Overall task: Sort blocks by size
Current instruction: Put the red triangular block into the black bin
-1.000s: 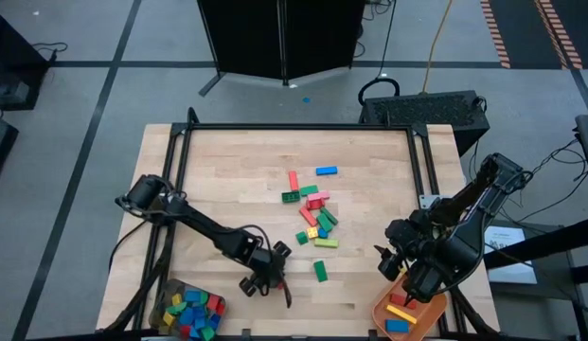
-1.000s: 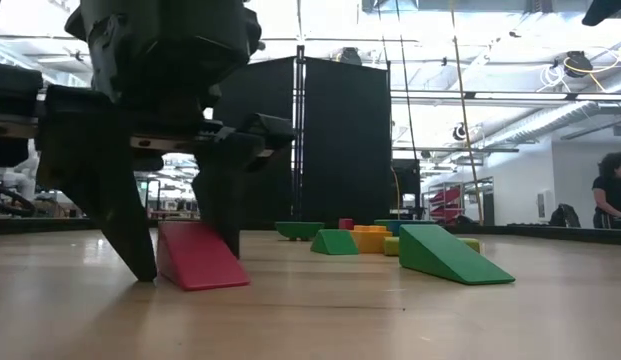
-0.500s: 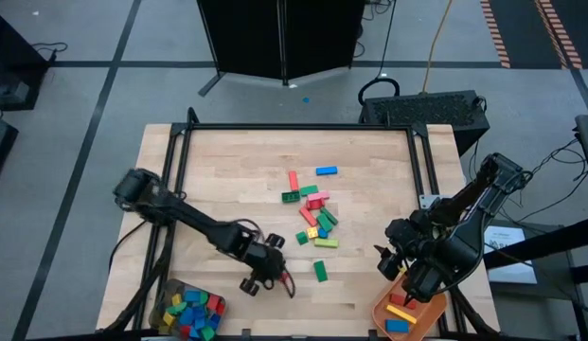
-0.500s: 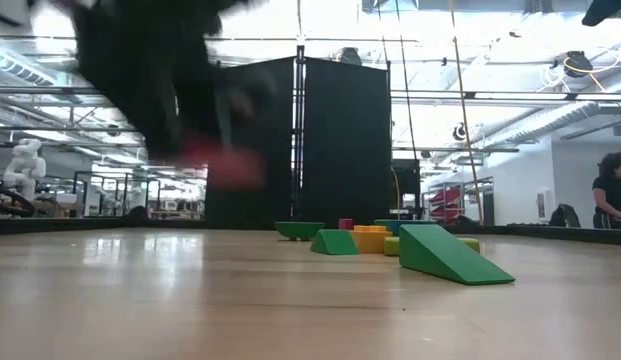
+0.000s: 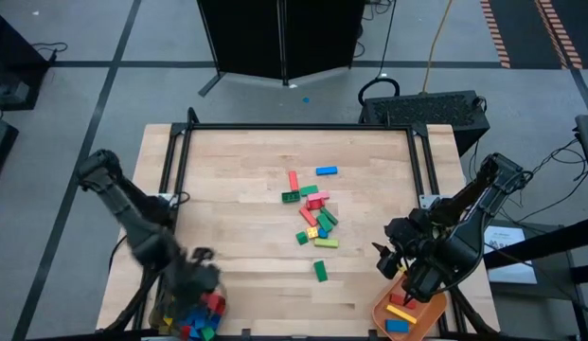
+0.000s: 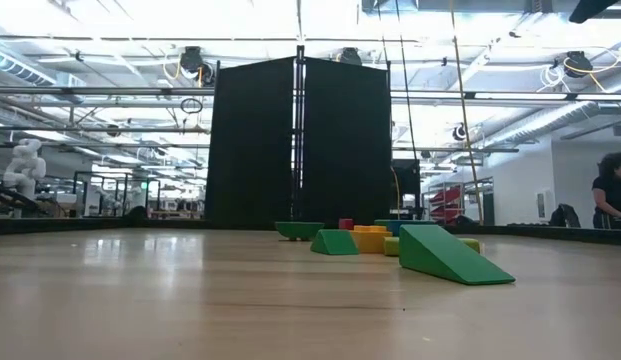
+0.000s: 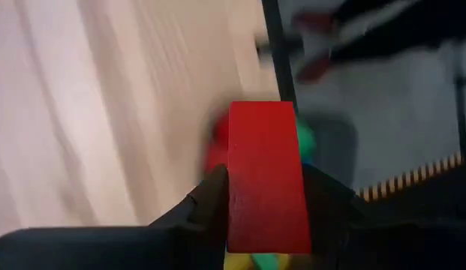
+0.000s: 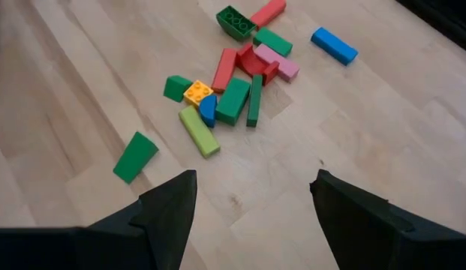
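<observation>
Light wood table (image 5: 237,189) in a black metal frame, on grey floor (image 5: 104,57) marked with dark lines. Black folding screen (image 6: 300,145) stands behind the table's far edge. Black case (image 5: 426,109) on floor by far right corner. Open hall beyond, bright ceiling lights (image 6: 140,15). Person (image 6: 612,195) at far right.

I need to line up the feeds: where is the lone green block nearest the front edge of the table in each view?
High view: lone green block, below the block pile.
Low view: the big green wedge at right, closest to the camera.
Left wrist view: not in it; a red block fills the view.
Right wrist view, apart from the pile.
Shared landmark: the yellow-green long block next to it.
</observation>
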{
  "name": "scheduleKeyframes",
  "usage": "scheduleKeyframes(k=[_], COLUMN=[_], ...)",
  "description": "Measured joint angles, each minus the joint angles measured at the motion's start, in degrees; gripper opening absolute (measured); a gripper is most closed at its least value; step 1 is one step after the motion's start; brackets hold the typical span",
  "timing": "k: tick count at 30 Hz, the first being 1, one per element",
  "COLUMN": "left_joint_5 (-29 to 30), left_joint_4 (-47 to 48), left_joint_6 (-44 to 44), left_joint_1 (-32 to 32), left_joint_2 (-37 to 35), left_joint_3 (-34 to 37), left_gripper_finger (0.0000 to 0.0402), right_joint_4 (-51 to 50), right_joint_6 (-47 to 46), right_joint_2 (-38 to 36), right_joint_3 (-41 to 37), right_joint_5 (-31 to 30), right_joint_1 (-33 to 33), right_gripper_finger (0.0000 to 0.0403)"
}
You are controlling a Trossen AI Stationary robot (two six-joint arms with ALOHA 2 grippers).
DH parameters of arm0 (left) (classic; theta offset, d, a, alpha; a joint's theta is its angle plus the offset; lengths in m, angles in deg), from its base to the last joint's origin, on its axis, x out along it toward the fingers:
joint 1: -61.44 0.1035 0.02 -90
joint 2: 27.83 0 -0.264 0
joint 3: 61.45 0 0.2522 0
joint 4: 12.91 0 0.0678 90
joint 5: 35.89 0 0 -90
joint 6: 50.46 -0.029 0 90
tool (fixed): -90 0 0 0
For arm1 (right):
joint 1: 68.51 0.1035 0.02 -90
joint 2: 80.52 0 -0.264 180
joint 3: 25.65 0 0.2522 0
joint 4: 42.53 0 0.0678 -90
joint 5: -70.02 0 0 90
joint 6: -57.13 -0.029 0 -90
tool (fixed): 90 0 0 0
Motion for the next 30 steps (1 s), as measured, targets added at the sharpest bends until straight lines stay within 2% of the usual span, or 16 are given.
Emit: scheduleKeyframes(k=[5, 9, 23, 30], left_joint_5=[0.02, 1.07, 0.08, -3.20], left_joint_4=[5.12, 8.44, 3.64, 0.51], left_joint_6=[10.38, 15.67, 15.03, 12.33], left_joint_1=[-9.80, -13.88, -15.09, -14.03], left_joint_2=[0.05, 0.10, 0.10, 0.10], left_joint_3=[2.23, 4.96, 10.26, 10.31], left_gripper_finger=[0.0117, 0.0117, 0.0126, 0.0192], right_joint_4=[0.00, 0.02, 0.07, 0.06], right_joint_6=[0.13, 0.06, -0.55, -0.55], right_joint_2=[0.00, 0.00, 0.00, 0.00], right_joint_3=[0.00, 0.00, 0.00, 0.00], right_joint_5=[-0.01, 0.01, 0.28, 0.32], right_joint_1=[-0.29, -0.31, -0.31, -0.31], right_gripper_finger=[0.0256, 0.0256, 0.0256, 0.0256])
